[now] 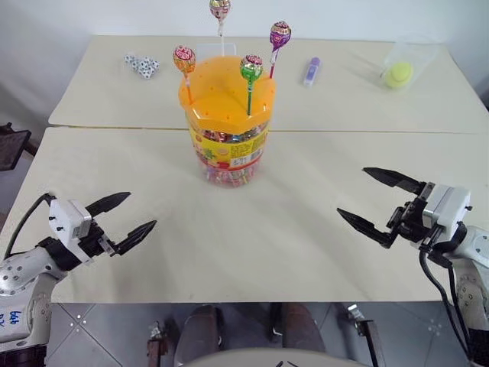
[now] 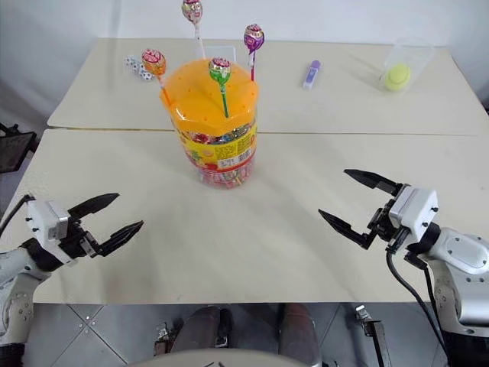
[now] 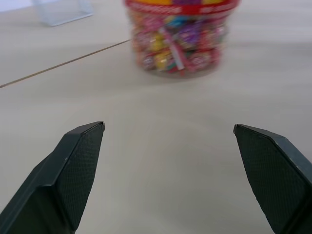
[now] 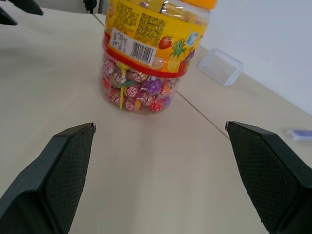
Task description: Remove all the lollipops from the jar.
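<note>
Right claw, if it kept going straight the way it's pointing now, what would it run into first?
Most likely the jar. The right claw is open and empty, aimed across bare table, and the jar's lower wall sits roughly ahead in its wrist view. Nothing lies between them, though depth is hard to judge.

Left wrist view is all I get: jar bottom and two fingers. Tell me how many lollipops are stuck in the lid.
Observer: Four lollipops stand in the orange lid of the jar; the green one is nearest the robot.
Operator: Report the right hand.
Observer: The right hand is open, apart from the jar, holding nothing.
Operator: Say what's behind the jar.
Observer: A small purple item and a clear container with a yellow ball lie on the far table.
</note>
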Available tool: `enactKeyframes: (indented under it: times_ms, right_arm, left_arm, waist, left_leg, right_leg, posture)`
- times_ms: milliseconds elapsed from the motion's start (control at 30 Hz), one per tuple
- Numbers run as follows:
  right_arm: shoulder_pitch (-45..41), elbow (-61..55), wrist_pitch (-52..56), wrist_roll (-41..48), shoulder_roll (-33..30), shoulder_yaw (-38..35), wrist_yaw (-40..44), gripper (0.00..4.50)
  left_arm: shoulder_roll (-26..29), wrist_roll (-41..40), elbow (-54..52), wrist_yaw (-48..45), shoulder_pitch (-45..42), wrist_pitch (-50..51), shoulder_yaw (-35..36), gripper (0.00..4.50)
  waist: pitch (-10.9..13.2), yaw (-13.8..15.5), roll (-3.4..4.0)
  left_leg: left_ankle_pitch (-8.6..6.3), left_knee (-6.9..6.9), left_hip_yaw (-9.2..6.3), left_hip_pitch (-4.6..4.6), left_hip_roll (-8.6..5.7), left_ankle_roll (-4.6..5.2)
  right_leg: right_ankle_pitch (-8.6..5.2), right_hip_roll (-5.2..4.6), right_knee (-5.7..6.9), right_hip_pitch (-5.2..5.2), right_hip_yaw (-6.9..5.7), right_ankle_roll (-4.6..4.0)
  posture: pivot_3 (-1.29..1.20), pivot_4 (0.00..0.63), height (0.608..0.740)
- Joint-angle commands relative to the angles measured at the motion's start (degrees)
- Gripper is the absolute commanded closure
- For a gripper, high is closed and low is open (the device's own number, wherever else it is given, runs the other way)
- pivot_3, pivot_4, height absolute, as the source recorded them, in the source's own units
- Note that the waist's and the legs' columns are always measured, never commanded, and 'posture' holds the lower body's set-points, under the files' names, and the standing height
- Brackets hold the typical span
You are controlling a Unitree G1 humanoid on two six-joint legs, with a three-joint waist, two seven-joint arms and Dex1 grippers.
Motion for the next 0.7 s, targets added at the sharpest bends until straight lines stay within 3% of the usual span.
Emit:
enactKeyframes:
  times_ms: [33, 167, 333, 500, 700]
  right_arm:
    - [-2.01, -2.24, 2.82, 2.88, 0.97, 0.79, -1.27, 0.03]
    - [-6.57, -9.50, 11.56, 11.52, 2.12, 2.23, -5.67, 0.03]
    - [-13.06, -16.59, 12.89, 17.08, 4.72, 3.33, -8.21, 0.03]
    - [-16.70, -17.06, 11.72, 15.55, 6.95, 4.29, -10.00, 0.03]
    - [-16.69, -16.63, 10.92, 13.74, 8.40, 4.69, -10.83, 0.03]
  left_arm:
    - [1.71, -2.22, -1.77, -2.56, -0.33, 1.01, 0.16, 0.00]
    - [2.25, -10.48, 0.39, -1.96, -5.52, 7.84, 4.07, 0.00]
    - [4.07, -26.30, 0.21, 0.63, -19.63, 19.73, 7.31, 0.00]
    - [1.26, -21.25, 5.97, 2.22, -39.94, 20.35, -2.99, 0.00]
    - [-0.66, -19.56, 8.55, -1.00, -46.89, 21.09, -7.94, 0.00]
  waist:
    - [0.00, 0.00, 0.00]
    - [0.02, 0.07, 0.02]
    - [0.01, 0.31, -0.04]
    - [0.00, 1.45, -0.05]
    - [0.00, 0.64, -0.05]
  left_leg:
    - [0.00, 0.00, 0.00, -0.01, 0.00, 0.00]
    - [0.00, 0.00, -0.08, -0.03, 0.01, 0.00]
    - [0.00, 0.08, -0.27, -0.08, 0.01, -0.01]
    - [0.00, 0.19, -0.05, -0.12, -0.14, 0.01]
    - [-0.02, 0.07, 0.15, -0.13, -0.07, 0.02]
  right_leg:
    - [0.00, 0.00, -0.01, 0.00, -0.01, 0.00]
    - [0.00, 0.00, 0.02, -0.02, -0.01, 0.00]
    - [0.01, -0.01, 0.09, -0.01, -0.05, 0.01]
    - [0.04, -0.02, 0.10, 0.05, -0.12, 0.07]
    - [0.04, 0.10, 0.05, -0.06, -0.07, 0.07]
  posture:
    - [0.00, 0.150, 0.740]
    - [0.00, 0.150, 0.740]
    - [0.00, 0.150, 0.740]
    - [0.00, 0.150, 0.740]
    - [0.00, 0.150, 0.740]
